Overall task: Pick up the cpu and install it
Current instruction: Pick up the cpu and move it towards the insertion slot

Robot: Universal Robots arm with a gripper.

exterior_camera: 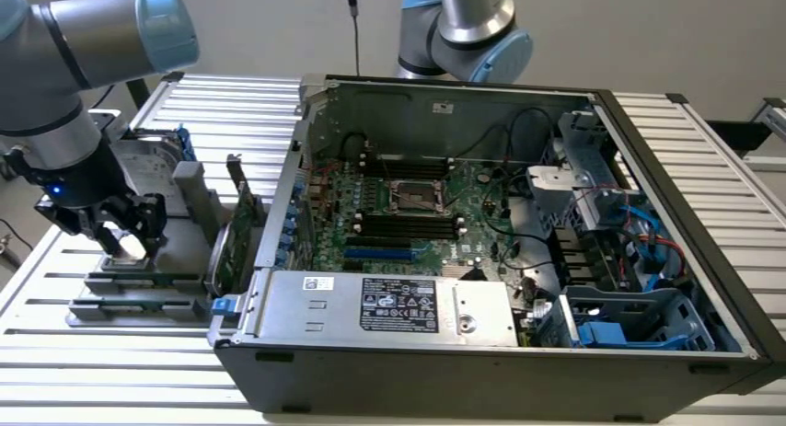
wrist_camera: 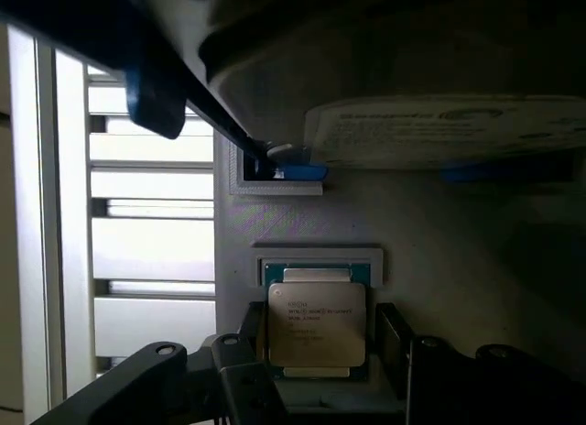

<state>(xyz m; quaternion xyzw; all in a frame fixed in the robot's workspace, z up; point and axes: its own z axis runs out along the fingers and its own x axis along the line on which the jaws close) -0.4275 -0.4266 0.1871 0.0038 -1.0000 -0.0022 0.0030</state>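
Gripper [exterior_camera: 127, 247] wide open, empty, straddling the cpu [wrist_camera: 317, 324], which lies flat in its grey holder [exterior_camera: 135, 283] on the surface [exterior_camera: 74, 362]. You are at the pick; closing calls for square contact on both edges. Motherboard socket [exterior_camera: 411, 198] well apart.

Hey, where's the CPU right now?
The cpu sits in the gray holder at the exterior view's left, outside the computer case, between the open fingers.
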